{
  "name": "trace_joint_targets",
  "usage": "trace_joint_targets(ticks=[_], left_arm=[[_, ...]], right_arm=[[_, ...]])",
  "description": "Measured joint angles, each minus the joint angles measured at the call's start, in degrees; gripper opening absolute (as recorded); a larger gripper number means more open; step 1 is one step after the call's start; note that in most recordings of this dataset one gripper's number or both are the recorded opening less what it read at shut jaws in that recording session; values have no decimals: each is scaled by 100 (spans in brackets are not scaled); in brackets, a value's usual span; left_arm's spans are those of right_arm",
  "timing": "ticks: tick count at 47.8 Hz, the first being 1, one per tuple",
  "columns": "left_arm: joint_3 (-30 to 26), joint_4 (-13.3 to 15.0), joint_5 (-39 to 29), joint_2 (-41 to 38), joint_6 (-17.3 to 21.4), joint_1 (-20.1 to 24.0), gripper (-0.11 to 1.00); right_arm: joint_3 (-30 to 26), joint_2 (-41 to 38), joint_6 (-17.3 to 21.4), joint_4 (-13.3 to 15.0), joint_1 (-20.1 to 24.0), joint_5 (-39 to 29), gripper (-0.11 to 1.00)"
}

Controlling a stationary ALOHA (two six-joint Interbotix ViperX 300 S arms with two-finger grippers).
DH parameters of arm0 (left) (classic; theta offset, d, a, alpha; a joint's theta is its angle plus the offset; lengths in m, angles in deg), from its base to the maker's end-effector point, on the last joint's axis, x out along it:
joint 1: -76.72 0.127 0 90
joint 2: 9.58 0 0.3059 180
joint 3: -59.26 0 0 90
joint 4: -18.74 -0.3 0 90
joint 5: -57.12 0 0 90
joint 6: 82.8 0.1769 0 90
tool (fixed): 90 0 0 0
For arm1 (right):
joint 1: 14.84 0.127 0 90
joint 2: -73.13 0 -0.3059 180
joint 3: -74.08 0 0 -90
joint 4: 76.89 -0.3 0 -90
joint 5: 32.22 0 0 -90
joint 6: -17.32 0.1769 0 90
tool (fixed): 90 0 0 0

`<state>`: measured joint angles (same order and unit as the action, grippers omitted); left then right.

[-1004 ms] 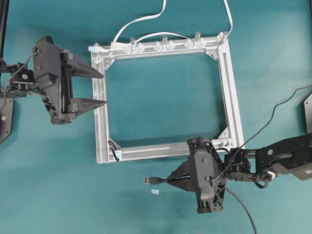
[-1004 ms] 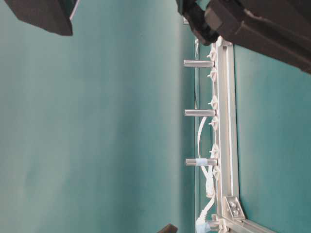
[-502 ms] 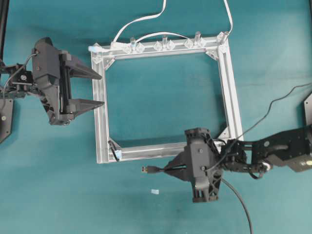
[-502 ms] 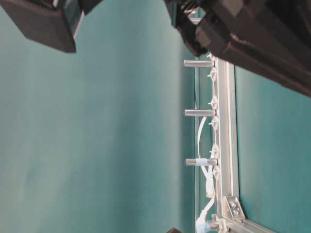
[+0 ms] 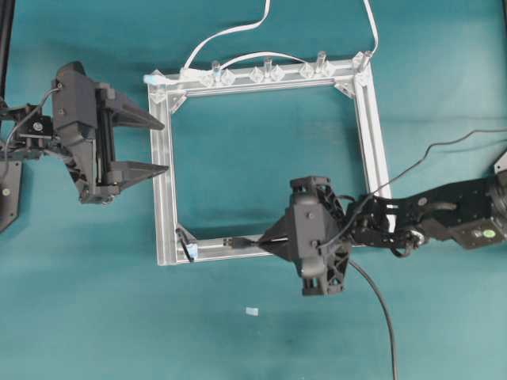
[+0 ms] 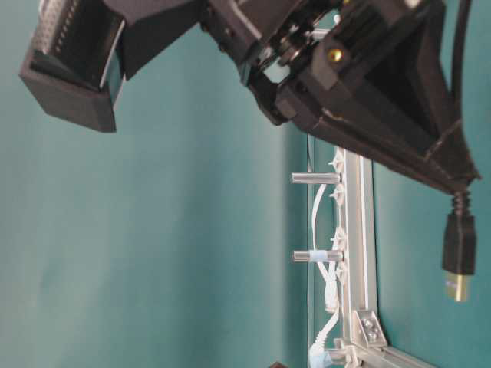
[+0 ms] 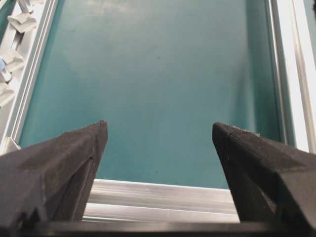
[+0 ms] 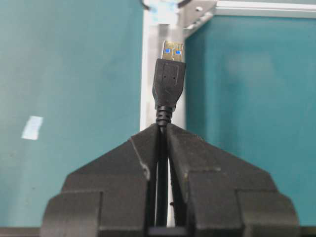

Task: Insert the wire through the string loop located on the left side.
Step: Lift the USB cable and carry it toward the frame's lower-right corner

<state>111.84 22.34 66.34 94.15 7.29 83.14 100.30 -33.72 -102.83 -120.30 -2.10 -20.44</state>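
Note:
My right gripper (image 5: 268, 244) is shut on the black wire (image 5: 252, 243) just behind its plug (image 8: 169, 81). The plug's metal tip points left along the frame's bottom rail (image 5: 214, 247). The plug hangs above that rail, a short way right of the string loop (image 5: 188, 252), which sits at the frame's bottom-left corner. In the right wrist view the loop's pale blue bit (image 8: 160, 6) lies straight ahead of the plug, cut off by the top edge. My left gripper (image 5: 165, 146) stands open and empty, its fingertips over the frame's left rail (image 7: 163, 195).
The silver aluminium frame (image 5: 379, 142) lies flat on the teal table. Silver metal pegs (image 5: 267, 65) stand along its top rail, with a white flat cable (image 5: 230, 33) threaded there. A small pale scrap (image 5: 252, 311) lies below the frame. The wire (image 5: 380, 301) trails off behind the right arm.
My right gripper has carried the wire up and to the left, from below the frame to over its bottom rail, bringing the plug closer to the loop. The left gripper has stayed still.

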Motion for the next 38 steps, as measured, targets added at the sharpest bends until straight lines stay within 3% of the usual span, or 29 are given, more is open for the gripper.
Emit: trace_joint_targets(ticks=[13, 38], left_arm=[[18, 0, 0, 0, 0, 0, 87], [26, 0, -18, 0, 0, 0, 87]], right_arm=[[0, 0, -9, 229, -167, 0, 7], [0, 0, -9, 264, -211, 0, 7]])
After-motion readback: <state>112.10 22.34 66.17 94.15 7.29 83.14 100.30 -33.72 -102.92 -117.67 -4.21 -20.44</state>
